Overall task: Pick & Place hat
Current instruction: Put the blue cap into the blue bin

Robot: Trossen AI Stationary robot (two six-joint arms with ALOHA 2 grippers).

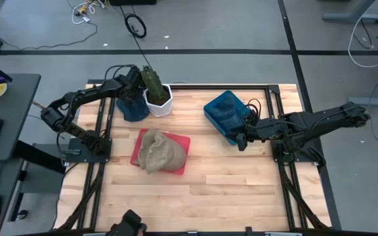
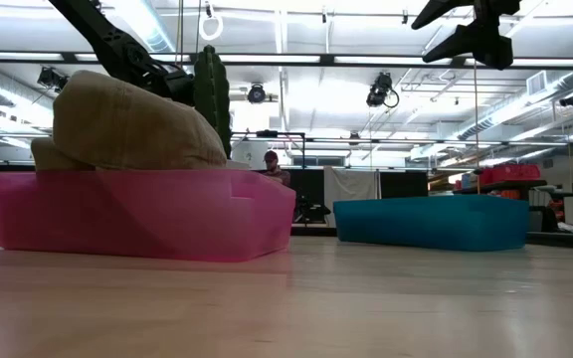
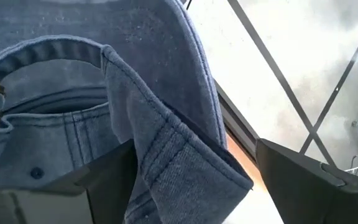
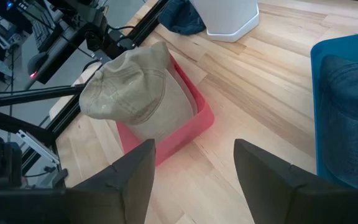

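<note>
the left gripper (image 1: 134,99) sits at the far left of the table beside the white faceted planter (image 1: 158,101) with its tall green cactus (image 1: 152,80), and its two dark fingers (image 3: 98,186) are closing around the folded brim of a blue denim cap (image 1: 132,109); the left wrist view is filled with that cap's stitched cloth (image 3: 142,112), not yet pinched between the pads. the right gripper (image 1: 241,139) hovers just off the near edge of the blue plastic bin (image 1: 227,118), its fingers (image 4: 272,180) spread wide with nothing between them, and another blue denim cap (image 4: 353,118) lies inside that bin. a tan cotton cap (image 1: 157,151) rests crown up in the shallow pink plastic tray (image 1: 176,164) toward the middle of the table, bulging above its rim and hanging a little over one side. the surface is a pale wooden tabletop (image 1: 228,183) of jointed planks, framed by black metal rails (image 1: 287,183) that carry the two arm bases. beyond the table the floor is grey, crossed by dark lines, with loose cables (image 1: 135,25) lying on it. a grey side desk (image 1: 8,118) stands to the left. the low view looks across the wood into a large hall with ceiling strip lights (image 2: 386,60), exposed ducts, and a person (image 2: 271,163) far off between the tray and the bin.
</note>
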